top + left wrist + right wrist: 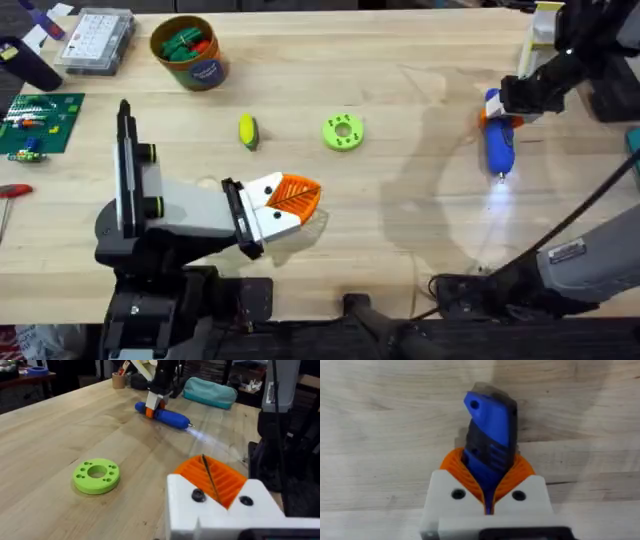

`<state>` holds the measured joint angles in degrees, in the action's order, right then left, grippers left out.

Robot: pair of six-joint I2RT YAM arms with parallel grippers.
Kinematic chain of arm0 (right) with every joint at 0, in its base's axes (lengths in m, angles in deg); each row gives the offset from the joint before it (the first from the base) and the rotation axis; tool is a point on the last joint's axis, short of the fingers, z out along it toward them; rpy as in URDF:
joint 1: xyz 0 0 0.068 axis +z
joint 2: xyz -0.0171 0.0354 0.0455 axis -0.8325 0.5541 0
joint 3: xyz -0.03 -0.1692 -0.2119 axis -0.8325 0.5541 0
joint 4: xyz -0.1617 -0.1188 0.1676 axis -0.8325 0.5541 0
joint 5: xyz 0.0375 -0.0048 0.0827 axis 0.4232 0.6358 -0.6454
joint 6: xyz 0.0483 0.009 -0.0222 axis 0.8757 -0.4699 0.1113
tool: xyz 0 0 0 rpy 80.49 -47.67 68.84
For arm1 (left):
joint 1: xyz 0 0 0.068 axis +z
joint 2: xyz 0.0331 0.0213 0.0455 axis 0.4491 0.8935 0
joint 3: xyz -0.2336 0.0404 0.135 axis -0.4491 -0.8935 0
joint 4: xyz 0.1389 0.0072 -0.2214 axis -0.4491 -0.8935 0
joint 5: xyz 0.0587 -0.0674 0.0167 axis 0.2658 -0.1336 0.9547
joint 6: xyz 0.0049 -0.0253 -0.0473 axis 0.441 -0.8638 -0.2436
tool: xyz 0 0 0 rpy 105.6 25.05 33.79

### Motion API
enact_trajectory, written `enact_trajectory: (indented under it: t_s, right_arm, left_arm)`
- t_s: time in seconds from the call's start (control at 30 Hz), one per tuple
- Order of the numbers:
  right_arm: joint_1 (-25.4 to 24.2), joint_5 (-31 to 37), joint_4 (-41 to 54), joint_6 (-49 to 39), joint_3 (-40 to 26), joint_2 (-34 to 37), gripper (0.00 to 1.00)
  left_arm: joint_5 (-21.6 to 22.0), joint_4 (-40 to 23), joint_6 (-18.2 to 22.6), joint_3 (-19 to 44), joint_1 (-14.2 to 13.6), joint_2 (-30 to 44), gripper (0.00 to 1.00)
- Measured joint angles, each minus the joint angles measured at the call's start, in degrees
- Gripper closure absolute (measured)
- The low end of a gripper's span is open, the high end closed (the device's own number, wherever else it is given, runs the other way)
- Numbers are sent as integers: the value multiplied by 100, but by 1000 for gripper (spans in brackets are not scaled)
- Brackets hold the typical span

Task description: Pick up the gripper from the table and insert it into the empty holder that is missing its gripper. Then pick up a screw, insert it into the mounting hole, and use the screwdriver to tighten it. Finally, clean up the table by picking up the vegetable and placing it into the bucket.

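Right fingers: the right gripper (pixel 487 491) pinches the screwdriver (pixel 489 435) between its orange pads, gripped at the rear of the blue body so the tip end stays free to work.
Screwdriver: it lies nearly flat at the far right of the tabletop (pixel 400 215), tip toward the robot, with a bright glow on the wood just ahead of the tip; whether the body touches the wood I cannot tell.
Left fingers: the left gripper (pixel 290 200) has its orange pads pressed together on nothing, resting low near the middle front, likely parked out of the right arm's way.
Vegetable: the yellow vegetable (pixel 247 131) lies loose on the wood beyond the left gripper, not yet cleared.
Green disc: the green disc (pixel 343 132) sits flat, near the vegetable, apart from both grippers.
Bucket: the bucket (pixel 189 51) stands upright at the far left, red and green pieces already inside, on the left arm's side.
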<state>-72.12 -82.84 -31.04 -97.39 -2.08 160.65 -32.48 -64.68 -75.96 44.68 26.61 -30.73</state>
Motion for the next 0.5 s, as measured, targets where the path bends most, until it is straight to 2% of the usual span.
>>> enact_trajectory:
  t_s: [0.33, 0.5]
  right_arm:
    - [24, -70, 482, 26, -141, 0, 978]
    - [61, -434, 502, 31, -567, -131, 978]
  left_arm:
    - [0, -2, 0, 0, 0, 0, 996]
    - [0, -2, 0, 0, 0, 0, 996]
